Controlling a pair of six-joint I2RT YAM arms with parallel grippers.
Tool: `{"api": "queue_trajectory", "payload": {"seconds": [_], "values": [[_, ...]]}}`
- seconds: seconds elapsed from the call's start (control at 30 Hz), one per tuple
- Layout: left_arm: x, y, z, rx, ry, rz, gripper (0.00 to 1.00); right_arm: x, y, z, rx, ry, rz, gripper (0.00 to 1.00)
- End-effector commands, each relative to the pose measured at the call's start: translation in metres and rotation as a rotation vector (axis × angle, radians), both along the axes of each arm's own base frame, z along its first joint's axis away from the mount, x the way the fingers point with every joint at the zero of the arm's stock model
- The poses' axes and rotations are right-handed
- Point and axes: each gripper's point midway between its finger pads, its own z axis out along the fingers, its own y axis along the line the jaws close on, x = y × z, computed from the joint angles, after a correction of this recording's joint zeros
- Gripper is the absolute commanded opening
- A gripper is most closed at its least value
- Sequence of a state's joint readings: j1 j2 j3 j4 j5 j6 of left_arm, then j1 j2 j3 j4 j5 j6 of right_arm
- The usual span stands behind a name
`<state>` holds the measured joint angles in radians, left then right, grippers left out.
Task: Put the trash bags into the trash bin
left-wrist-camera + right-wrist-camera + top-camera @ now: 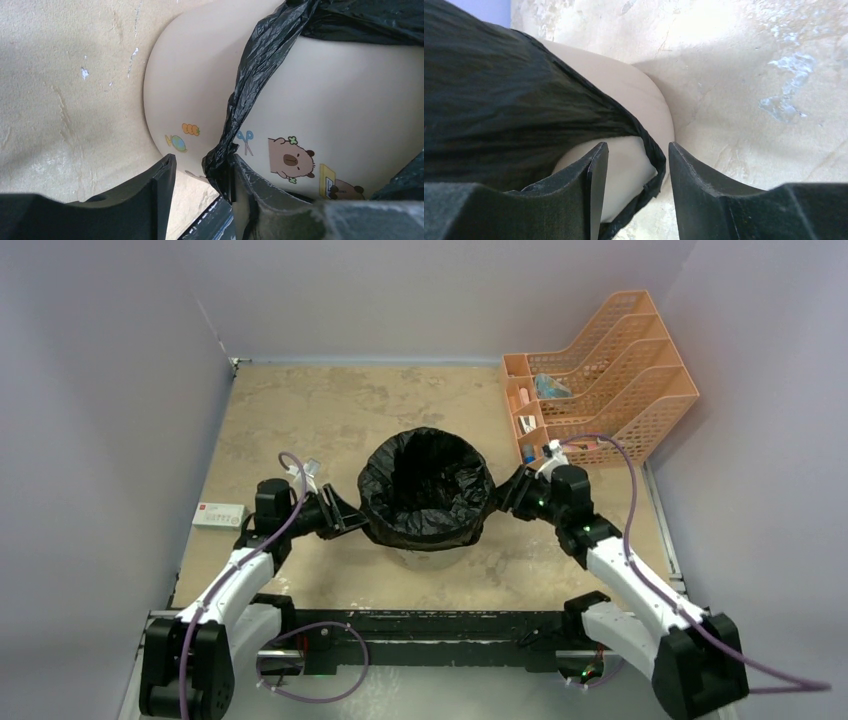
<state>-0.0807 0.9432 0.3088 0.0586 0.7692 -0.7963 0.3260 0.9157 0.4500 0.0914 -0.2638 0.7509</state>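
Top external, trash bags lining trash bin, left claw and right claw apart, seemingly straddling bag edges

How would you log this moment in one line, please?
black trash bag: lines cream trash bin, hem over rim | left pincer: open astride bag fold | right pincer: open astride hem

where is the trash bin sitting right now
The trash bin stands mid-table in the top view, lined with the black trash bag, between the left gripper and the right gripper, with the orange organiser behind on the right.
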Motion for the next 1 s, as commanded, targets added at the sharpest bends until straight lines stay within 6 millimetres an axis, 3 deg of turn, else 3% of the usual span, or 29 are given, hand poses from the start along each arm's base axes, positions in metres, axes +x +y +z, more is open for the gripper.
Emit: {"api": "queue_trajectory", "payload": {"seconds": [0.0, 0.1, 0.23, 0.57, 0.7, 0.83, 0.97], "values": [[0.011, -0.003, 0.022, 0.004, -0.066, -0.025, 0.42, 0.014, 0.016, 0.003, -0.005, 0.028, 0.085, 0.50], [0.007, -0.004, 0.019, 0.001, -0.054, -0.041, 0.41, 0.002, 0.032, -0.010, 0.057, 0.090, 0.185, 0.49], [-0.004, -0.004, 0.002, -0.010, 0.001, -0.047, 0.29, -0.005, 0.040, -0.025, 0.102, 0.144, 0.224, 0.48], [-0.019, -0.013, -0.018, -0.027, 0.042, -0.022, 0.14, 0.011, 0.038, -0.047, 0.023, 0.193, 0.216, 0.46], [-0.021, -0.009, -0.012, -0.032, 0.036, 0.031, 0.30, 0.015, 0.035, -0.039, 0.008, 0.180, 0.197, 0.46], [-0.013, 0.012, -0.011, 0.080, 0.045, 0.165, 0.48, 0.023, 0.029, -0.024, -0.012, 0.132, 0.150, 0.47], [-0.004, 0.026, 0.004, 0.140, -0.002, 0.247, 0.55, 0.020, 0.027, -0.022, -0.016, 0.118, 0.143, 0.48]]}}
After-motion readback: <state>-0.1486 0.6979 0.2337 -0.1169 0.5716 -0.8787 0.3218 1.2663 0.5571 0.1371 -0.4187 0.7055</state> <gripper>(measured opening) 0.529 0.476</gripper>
